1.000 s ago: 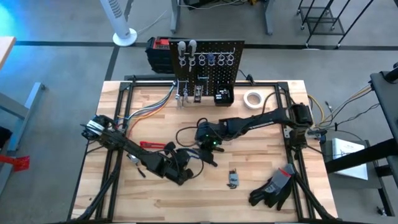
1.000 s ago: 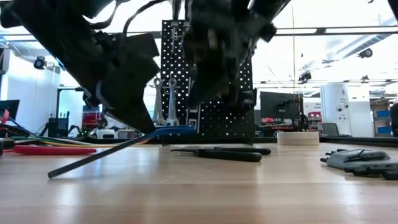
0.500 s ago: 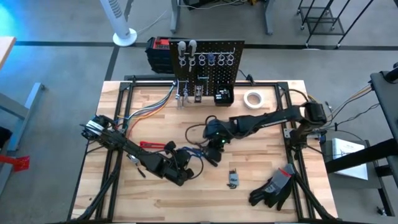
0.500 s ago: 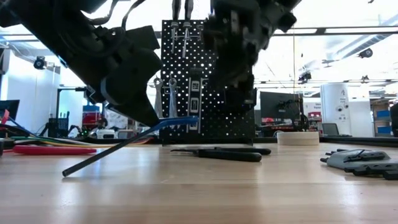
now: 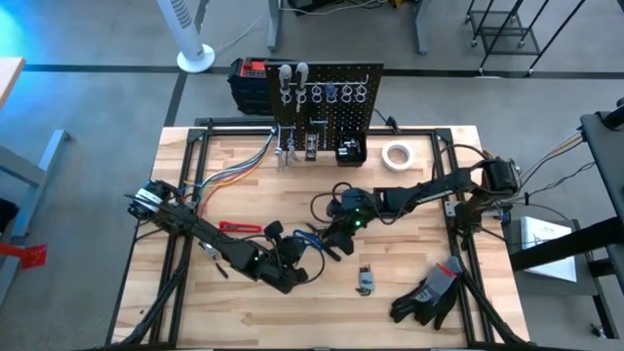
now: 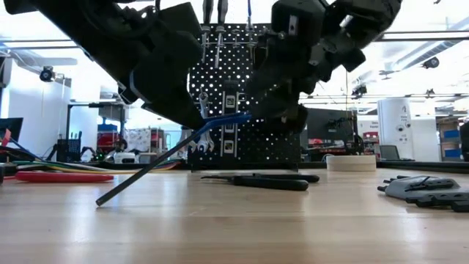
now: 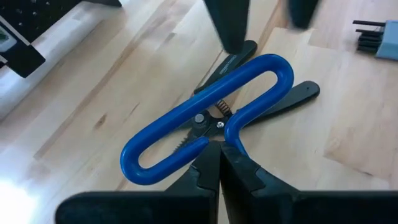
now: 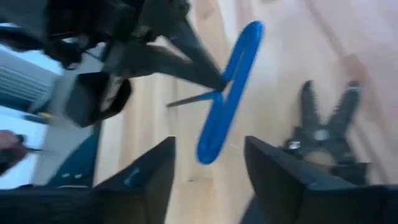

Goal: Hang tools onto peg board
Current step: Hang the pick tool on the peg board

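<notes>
Right hand (image 5: 336,231) newly off blue-handled tool (image 5: 310,235)

Blue loop handle (image 7: 211,112); black pliers (image 6: 260,180); black perforated peg board (image 5: 327,102); white tape roll (image 5: 395,155); red tool (image 6: 62,177); light wood table (image 5: 409,234).

The left gripper (image 5: 297,255) holds the blue-handled tool (image 6: 172,154) higher now than a moment ago. Its blue loop sits further up against the peg board (image 6: 245,95) behind it, and the dark rod's low tip has lifted and slid nearer the black pliers (image 6: 256,180). The whole left arm has moved a little toward the pliers too.

The right gripper (image 5: 343,222) has pulled back, away from the spot right above the pliers, and has moved toward the white tape roll (image 5: 396,155). Its fingers (image 8: 280,180) were shut before. Now they are spread apart, with the blue loop showing between them.
</notes>
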Robot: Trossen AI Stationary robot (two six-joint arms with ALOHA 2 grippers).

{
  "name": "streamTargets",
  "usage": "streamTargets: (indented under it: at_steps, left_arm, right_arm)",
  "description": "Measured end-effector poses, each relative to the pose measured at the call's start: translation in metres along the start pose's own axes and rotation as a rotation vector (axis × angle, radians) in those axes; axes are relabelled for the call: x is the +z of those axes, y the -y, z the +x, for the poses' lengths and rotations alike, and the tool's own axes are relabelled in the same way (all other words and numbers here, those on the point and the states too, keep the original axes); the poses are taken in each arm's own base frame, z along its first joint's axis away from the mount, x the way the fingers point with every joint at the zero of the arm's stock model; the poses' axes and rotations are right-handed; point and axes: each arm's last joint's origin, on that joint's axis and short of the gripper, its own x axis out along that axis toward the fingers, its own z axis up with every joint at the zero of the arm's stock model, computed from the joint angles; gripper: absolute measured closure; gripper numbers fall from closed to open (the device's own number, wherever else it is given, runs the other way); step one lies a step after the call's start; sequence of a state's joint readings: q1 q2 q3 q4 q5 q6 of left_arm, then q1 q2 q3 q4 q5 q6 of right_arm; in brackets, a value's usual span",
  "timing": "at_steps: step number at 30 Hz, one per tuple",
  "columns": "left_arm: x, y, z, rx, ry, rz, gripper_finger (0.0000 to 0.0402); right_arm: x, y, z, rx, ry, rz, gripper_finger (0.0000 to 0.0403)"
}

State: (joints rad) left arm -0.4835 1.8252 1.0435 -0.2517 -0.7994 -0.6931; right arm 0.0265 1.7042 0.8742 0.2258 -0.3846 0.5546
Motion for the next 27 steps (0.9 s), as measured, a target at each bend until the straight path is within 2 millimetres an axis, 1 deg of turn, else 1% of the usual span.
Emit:
streamTargets:
  at_steps: [3, 6, 10, 15, 18, 21, 23, 26, 27]
  left_arm:
    - [0.001, 0.000, 0.000, -0.002, 0.002, -0.002, 0.0401]
    - [0.001, 0.000, 0.000, -0.002, 0.002, 0.001, 0.0401]
    - [0.002, 0.000, 0.000, 0.000, 0.008, -0.001, 0.0401]
    - [0.002, 0.001, 0.000, -0.003, 0.012, -0.007, 0.0401]
    - [0.002, 0.001, 0.000, -0.003, 0.012, -0.007, 0.0401]
    - [0.002, 0.001, 0.001, -0.002, 0.012, -0.007, 0.0401]
    - [0.002, 0.001, 0.001, -0.002, 0.012, -0.007, 0.0401]
    - [0.004, 0.001, 0.000, -0.003, 0.024, -0.014, 0.0401]
    - [0.004, 0.002, -0.001, -0.003, 0.028, -0.015, 0.0401]
  right_arm:
    - [0.002, -0.002, 0.000, 0.057, 0.029, 0.006, 0.0179]
    - [-0.001, 0.002, 0.005, 0.049, 0.009, 0.033, 0.0163]
    - [-0.001, 0.005, 0.012, 0.042, -0.001, 0.057, 0.0167]
    - [0.000, 0.012, 0.027, 0.026, -0.023, 0.074, 0.0193]
    - [0.002, 0.013, 0.034, 0.032, -0.031, 0.076, 0.0215]
    - [0.003, 0.013, 0.036, 0.042, -0.045, 0.075, 0.0252]
    - [0.003, 0.013, 0.036, 0.043, -0.044, 0.040, 0.0292]
    - [0.002, 0.013, 0.032, 0.043, -0.074, 0.023, 0.0372]
    - [0.003, 0.011, 0.031, 0.054, -0.078, 0.007, 0.0382]
